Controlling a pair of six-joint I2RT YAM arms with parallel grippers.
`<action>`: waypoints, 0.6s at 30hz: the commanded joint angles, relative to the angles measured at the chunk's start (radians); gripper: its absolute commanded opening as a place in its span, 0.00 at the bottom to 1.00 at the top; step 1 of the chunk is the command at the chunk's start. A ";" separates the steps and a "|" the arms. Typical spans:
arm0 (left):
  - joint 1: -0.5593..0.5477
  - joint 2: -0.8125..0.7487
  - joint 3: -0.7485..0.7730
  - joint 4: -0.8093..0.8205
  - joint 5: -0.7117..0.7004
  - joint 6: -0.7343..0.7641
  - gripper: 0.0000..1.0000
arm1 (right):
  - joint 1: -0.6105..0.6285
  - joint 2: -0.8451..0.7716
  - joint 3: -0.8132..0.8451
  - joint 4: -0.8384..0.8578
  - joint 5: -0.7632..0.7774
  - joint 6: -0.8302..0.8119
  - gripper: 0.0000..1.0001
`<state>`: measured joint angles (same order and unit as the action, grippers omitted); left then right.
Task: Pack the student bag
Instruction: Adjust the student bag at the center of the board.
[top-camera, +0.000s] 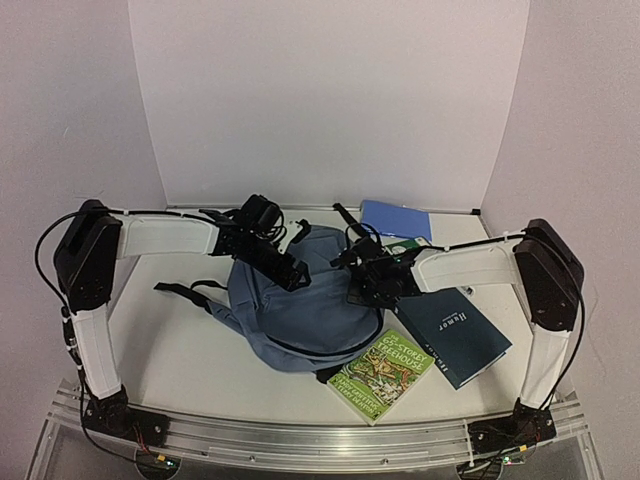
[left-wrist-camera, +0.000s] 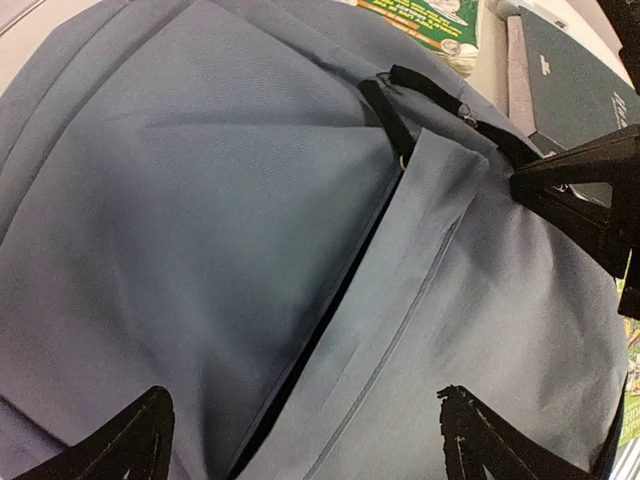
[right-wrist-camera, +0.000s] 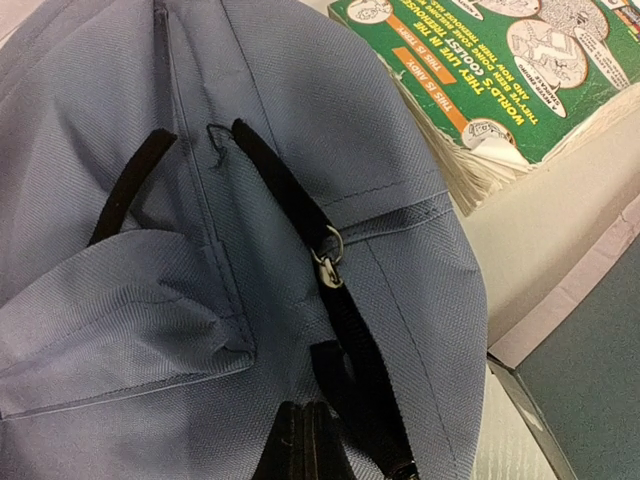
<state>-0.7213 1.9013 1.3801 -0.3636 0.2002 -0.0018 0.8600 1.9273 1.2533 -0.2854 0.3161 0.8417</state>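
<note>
My right fingers (right-wrist-camera: 297, 446) are clenched at the black zipper (right-wrist-camera: 285, 195) of the student bag (top-camera: 300, 312), I think to steady it, while my left fingers (left-wrist-camera: 120, 448) hang released above its opening (left-wrist-camera: 318, 335).

a plain white booth around a pale table

the table (top-camera: 180, 340) has a smooth, off-white top that fills the floor of the booth from side to side, and a ribbed aluminium rail (top-camera: 300, 440) runs along its near edge. a flat white back wall (top-camera: 330, 100) stands upright at the far edge, with a thin dark seam where it meets the tabletop. the left wall (top-camera: 60, 100) and right wall (top-camera: 580, 100) angle outward toward the camera, both bare and matte, with a faint lavender cast. the light is soft and even from above, the back wall brightest, and shadows on the tabletop are weak and blurred. no window or floor is in view.
</note>
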 joint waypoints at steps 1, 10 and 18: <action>-0.006 0.071 0.107 0.066 0.090 0.108 0.92 | 0.002 -0.064 -0.017 0.015 -0.013 0.011 0.00; -0.047 0.194 0.150 0.057 -0.048 0.155 0.59 | 0.002 -0.085 -0.034 0.026 -0.024 0.022 0.00; -0.046 0.165 0.074 0.125 -0.249 0.058 0.00 | 0.002 -0.158 -0.118 0.025 -0.085 0.082 0.00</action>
<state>-0.7808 2.1038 1.4789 -0.3062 0.1210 0.1071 0.8597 1.8616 1.1848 -0.2341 0.2620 0.8796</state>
